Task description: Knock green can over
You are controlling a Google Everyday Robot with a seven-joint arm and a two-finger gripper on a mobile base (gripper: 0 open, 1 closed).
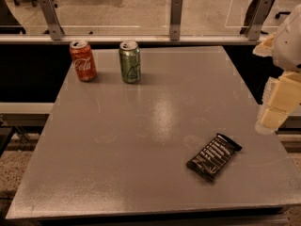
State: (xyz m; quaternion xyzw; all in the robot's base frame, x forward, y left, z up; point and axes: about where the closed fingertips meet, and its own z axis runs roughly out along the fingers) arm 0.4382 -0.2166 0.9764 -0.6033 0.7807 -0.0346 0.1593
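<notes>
The green can (pixel 130 62) stands upright near the far edge of the grey table (pixel 141 140), left of centre. It has a silver top and pale markings on its side. A red Coca-Cola can (pixel 83 60) stands upright just to its left, with a small gap between them. My gripper (pixel 275 108) is at the right edge of the view, pale and blocky, over the table's right edge. It is far to the right of the green can and nearer to me, and touches neither can.
A black snack bar wrapper (pixel 214 157) lies flat on the table's near right part. A glass railing with metal posts (pixel 176 13) runs behind the table's far edge. The floor shows below the table on both sides.
</notes>
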